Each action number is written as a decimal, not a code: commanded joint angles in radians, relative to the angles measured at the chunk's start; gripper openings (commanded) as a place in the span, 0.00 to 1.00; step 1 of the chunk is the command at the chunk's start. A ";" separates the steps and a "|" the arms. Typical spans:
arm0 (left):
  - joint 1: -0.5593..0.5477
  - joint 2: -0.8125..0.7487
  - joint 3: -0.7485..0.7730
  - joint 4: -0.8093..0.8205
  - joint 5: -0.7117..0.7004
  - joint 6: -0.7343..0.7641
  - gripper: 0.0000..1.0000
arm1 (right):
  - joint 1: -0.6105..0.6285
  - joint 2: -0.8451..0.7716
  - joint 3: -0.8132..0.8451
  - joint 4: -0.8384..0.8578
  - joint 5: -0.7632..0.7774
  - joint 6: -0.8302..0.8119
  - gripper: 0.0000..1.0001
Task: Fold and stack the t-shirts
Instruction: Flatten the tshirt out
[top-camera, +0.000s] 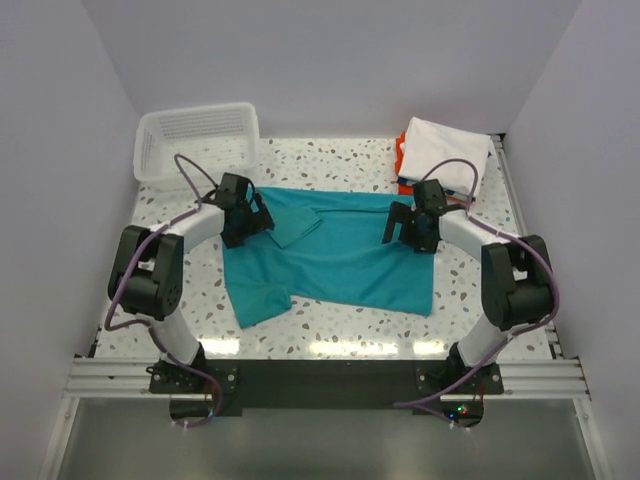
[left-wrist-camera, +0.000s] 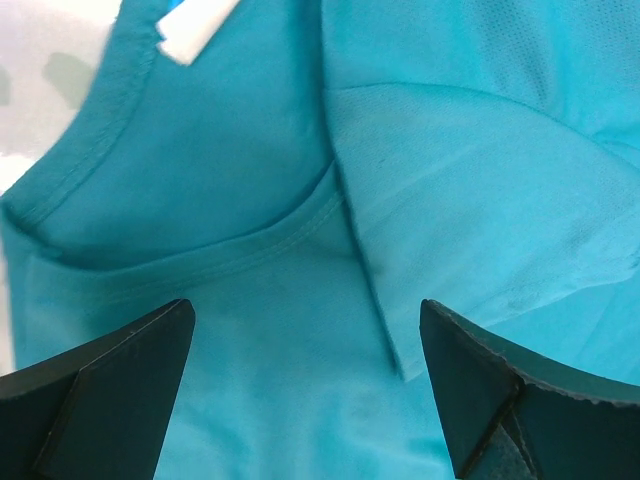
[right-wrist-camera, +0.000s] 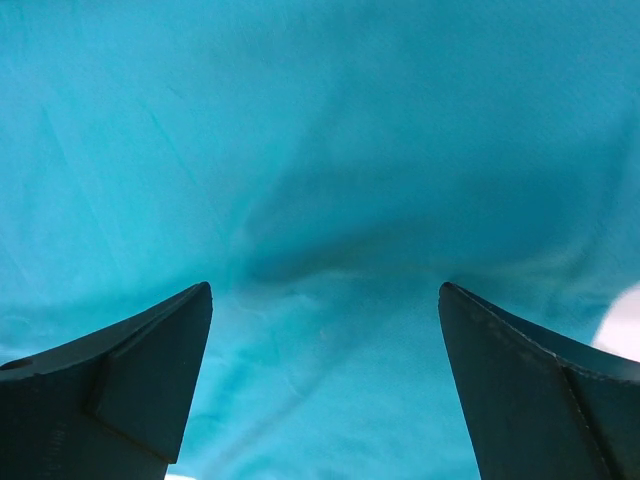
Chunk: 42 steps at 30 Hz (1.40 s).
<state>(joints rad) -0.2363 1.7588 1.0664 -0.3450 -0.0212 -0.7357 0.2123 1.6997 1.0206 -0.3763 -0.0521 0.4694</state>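
Observation:
A teal t-shirt (top-camera: 340, 255) lies spread on the table's middle, one sleeve folded in over its body near the collar. My left gripper (top-camera: 247, 222) is open just above the shirt's collar end; its wrist view shows the neckline (left-wrist-camera: 200, 262) and the folded sleeve (left-wrist-camera: 480, 210) between the jaws. My right gripper (top-camera: 408, 228) is open over the shirt's right end; its wrist view shows plain teal cloth (right-wrist-camera: 320, 200). A folded white t-shirt (top-camera: 447, 153) lies on an orange one (top-camera: 400, 160) at the back right.
A white slatted plastic basket (top-camera: 196, 140) stands at the back left. The terrazzo table (top-camera: 330, 330) shows in front of the shirt. Walls close in on the left, right and back.

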 joint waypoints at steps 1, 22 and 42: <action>-0.008 -0.119 0.004 -0.069 -0.065 0.024 1.00 | -0.008 -0.205 -0.043 -0.044 0.034 -0.020 0.99; -0.159 -0.964 -0.603 -0.497 0.017 -0.333 1.00 | -0.007 -0.697 -0.232 -0.130 0.110 0.063 0.99; -0.167 -0.741 -0.634 -0.367 -0.052 -0.297 0.57 | -0.008 -0.661 -0.232 -0.151 0.120 0.048 0.99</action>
<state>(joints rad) -0.3962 0.9543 0.4278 -0.7490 0.0292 -1.0393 0.2081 1.0355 0.7788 -0.5175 0.0540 0.5190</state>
